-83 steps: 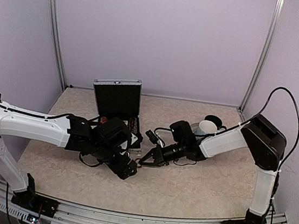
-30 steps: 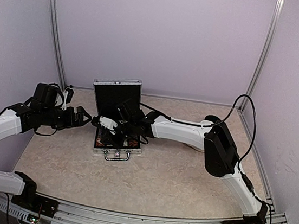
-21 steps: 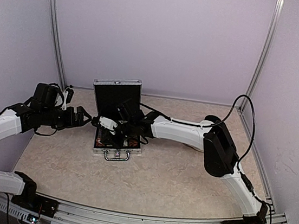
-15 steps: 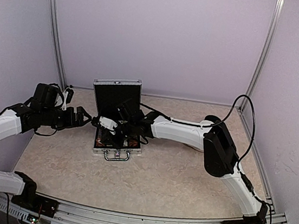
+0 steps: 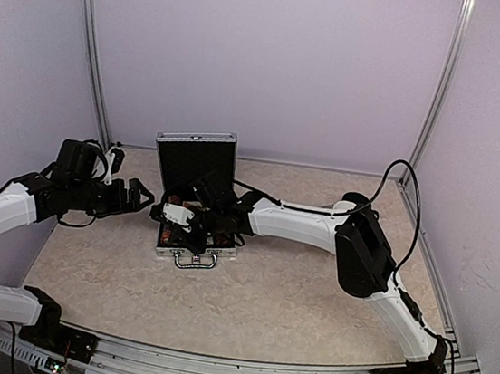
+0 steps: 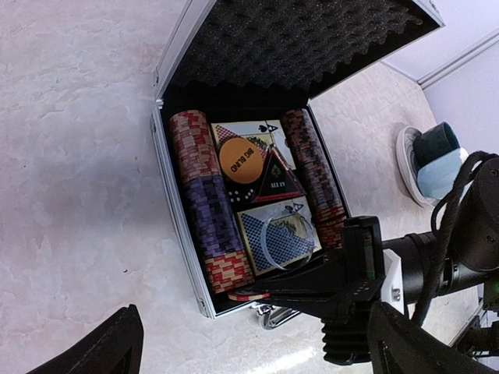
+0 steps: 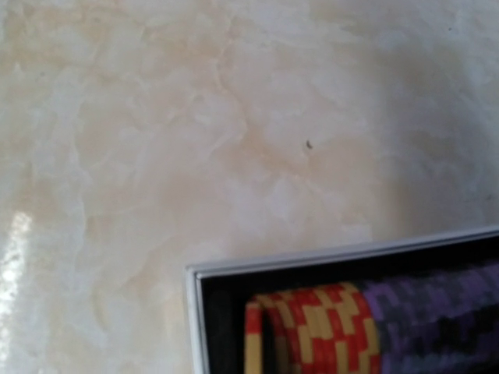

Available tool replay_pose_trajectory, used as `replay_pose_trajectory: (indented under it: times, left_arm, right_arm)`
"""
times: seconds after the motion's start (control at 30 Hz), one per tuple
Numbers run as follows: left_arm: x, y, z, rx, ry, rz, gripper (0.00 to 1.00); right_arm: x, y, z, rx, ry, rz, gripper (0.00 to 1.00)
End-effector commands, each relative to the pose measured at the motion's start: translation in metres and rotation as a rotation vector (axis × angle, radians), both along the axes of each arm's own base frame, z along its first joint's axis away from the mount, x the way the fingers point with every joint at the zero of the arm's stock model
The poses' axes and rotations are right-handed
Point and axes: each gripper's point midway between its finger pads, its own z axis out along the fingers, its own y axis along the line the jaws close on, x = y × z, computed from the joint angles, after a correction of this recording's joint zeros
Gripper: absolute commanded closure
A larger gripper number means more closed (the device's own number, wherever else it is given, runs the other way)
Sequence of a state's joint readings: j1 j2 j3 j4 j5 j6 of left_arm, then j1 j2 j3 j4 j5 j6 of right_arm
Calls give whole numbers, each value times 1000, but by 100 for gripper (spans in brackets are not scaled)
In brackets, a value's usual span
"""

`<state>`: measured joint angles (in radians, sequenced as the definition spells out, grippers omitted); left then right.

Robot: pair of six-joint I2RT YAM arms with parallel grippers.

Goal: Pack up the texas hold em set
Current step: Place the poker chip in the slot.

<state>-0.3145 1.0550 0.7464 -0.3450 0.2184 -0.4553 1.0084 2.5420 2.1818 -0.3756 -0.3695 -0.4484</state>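
Observation:
The silver briefcase (image 5: 212,252) (image 6: 179,234) lies open with its foam-lined lid (image 5: 195,164) upright. Inside it are rows of red and purple chips (image 6: 204,202), two card boxes (image 6: 274,234), an orange disc (image 6: 242,160), a black triangular marker (image 6: 274,179) and a clear disc (image 6: 290,238). My right gripper (image 5: 171,218) (image 6: 269,294) reaches in from the right, shut on a red-and-white chip (image 6: 251,295) at the case's front left corner. In the right wrist view that chip (image 7: 254,343) stands edge-on against the red stack (image 7: 327,327). My left gripper (image 5: 144,199) (image 6: 265,354) hovers open left of the case, holding nothing.
A grey-blue cup (image 6: 438,160) on a round saucer (image 5: 347,203) stands right of the case, partly behind the right arm. The case's handle (image 5: 193,260) sticks out toward the near side. Walls and metal posts close in the back and sides.
My right gripper has shifted with the chip toward the case's near left corner and stayed about as low. The left arm has risen and opened slightly wider.

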Motion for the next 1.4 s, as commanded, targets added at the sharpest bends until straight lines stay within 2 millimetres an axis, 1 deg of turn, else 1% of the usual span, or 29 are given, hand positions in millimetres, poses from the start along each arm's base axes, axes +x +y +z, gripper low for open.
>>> replay_pose_trajectory:
  times: [0.0,0.2,0.43,0.53,0.67,0.8,0.87,0.97,1.07,1.13,1.2,1.3,1.37]
  left_arm:
    - [1,-2,-2,-2,-8,-19,1]
    - [1,-2,-4,2,-2,-20,1]
    - [2,-1,-7,9,2,-14,1]
    - [1,0,-10,11,6,-15,1]
    - [1,1,-13,20,9,-10,1]
    - [0,2,-17,22,13,-6,1]
    - [1,2,-18,20,10,-6,1]
    - [0,1,-20,16,9,-6,1]
    - [2,1,-21,14,6,-4,1]
    - [3,0,-19,8,-4,-3,1]
    - [6,1,-16,0,-18,6,1]
    - [12,0,-8,-25,-47,23,1]
    - [16,-1,0,-42,-73,34,1]
  right_arm:
    - [-2,5,-9,-16,-51,24,100]
    - [-3,6,-10,-15,-50,30,100]
    - [-2,6,-13,-14,-35,14,88]
    - [-2,6,-10,-10,-30,7,84]
    - [-4,7,-5,7,-25,8,83]
    - [-7,7,6,36,-14,13,82]
    - [-10,5,12,46,-6,12,79]
    - [-11,1,25,80,2,1,73]
    - [-10,-5,38,115,20,-14,70]
    - [-8,-11,47,139,30,-28,67]
    - [-6,-17,60,165,38,-45,63]
    - [0,-30,70,192,52,-80,54]
    - [3,-43,72,196,69,-112,49]
